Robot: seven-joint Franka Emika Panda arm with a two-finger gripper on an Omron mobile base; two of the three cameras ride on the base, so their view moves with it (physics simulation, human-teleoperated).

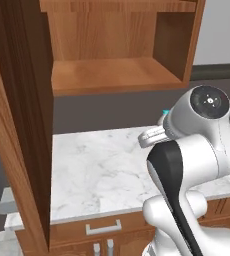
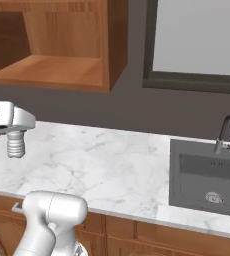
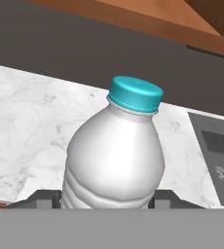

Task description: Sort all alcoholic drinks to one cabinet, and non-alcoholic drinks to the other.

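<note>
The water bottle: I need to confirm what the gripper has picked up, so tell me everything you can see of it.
The water bottle looks like pale, whitish plastic with a ribbed lower body, rounded shoulders and a teal-blue screw cap; no label is visible. It sits between the fingertips of the gripper, which close on its lower body, cap pointing away from the hand. In the right base view its ribbed bottom hangs below the hand, lifted clear of the marble counter, below the open wooden cabinet.

White marble counter [image 2: 102, 165] with a sunken grey sink [image 2: 207, 180].
</note>
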